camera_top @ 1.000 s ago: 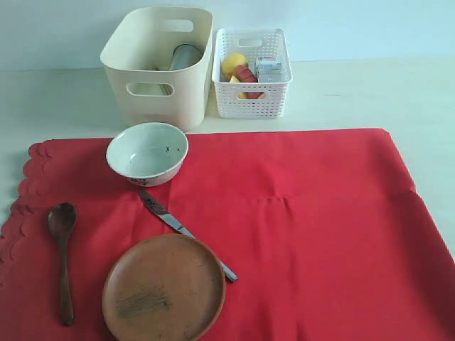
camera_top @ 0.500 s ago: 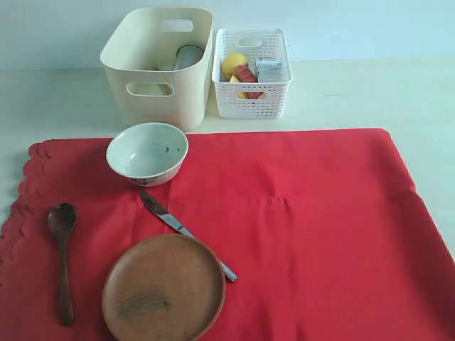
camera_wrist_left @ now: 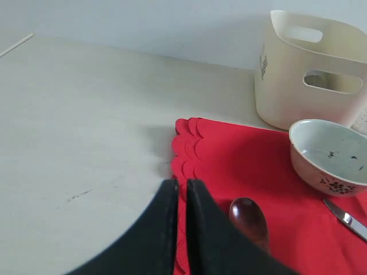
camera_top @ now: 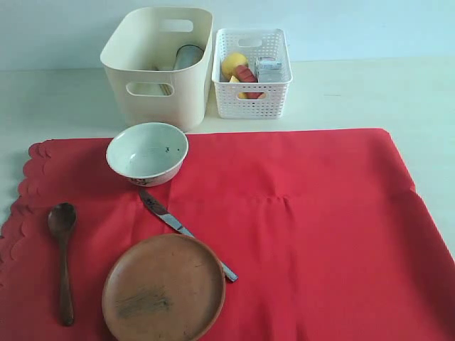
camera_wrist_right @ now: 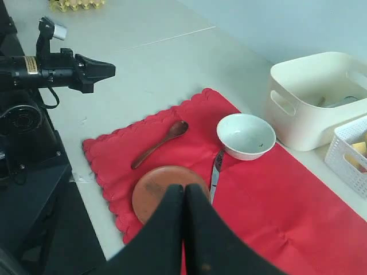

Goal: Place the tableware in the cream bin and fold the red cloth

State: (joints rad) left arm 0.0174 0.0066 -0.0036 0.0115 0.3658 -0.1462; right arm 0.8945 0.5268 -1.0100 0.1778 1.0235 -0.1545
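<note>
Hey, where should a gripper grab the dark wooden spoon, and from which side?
Probably mid-handle on the dark wooden spoon, from straight above, jaws across it: it lies flat on the red cloth, its handle slim, straight and apart from the brown plate.

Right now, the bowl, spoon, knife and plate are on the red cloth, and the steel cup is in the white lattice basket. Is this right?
Not quite: the steel cup is in the cream bin, as the exterior view shows. The rest is right.

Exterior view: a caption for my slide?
On the red cloth: bowl, spoon, knife, plate; steel cup inside the cream bin.
</note>
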